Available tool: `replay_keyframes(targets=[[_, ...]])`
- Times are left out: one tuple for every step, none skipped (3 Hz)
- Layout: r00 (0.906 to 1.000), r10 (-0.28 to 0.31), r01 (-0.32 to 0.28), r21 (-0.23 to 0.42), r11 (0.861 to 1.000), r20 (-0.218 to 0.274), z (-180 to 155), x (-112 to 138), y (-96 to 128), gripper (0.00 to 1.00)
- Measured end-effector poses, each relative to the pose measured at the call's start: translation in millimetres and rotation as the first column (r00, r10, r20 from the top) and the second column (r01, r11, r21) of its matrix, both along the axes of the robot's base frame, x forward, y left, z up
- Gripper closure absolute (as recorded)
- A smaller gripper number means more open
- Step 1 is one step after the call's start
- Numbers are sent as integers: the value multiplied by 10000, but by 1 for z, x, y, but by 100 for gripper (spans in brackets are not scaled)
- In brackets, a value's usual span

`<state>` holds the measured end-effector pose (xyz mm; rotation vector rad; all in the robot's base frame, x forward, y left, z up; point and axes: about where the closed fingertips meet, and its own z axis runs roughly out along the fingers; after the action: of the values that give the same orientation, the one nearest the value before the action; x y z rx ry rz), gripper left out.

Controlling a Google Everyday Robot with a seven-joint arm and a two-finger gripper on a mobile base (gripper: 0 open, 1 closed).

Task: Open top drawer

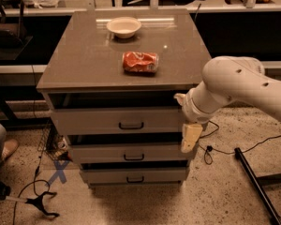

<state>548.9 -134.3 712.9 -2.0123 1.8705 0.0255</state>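
The top drawer is the widest of three grey drawers under the brown counter top. Its tall flat front carries a small dark bar handle at centre. A dark gap shows between its front and the counter top. My gripper is at the end of the white arm that comes in from the right. It is at the right end of the top drawer's front, right of the handle and apart from it. I cannot tell whether it touches the drawer.
Two narrower grey drawers sit below. A white bowl and a crushed red can lie on the counter top. Cables and a dark pole lie on the floor at right, a shoe at left.
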Motion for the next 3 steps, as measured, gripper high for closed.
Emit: replay_keyframes(targets=[[9995,-148,147,-18,9999,-273,-19,15,10,0],[9979,-253,253,-7,9997,-598,-39,27,19,0],[9949,-460,468,69,9989,-903,-58,34,26,3]])
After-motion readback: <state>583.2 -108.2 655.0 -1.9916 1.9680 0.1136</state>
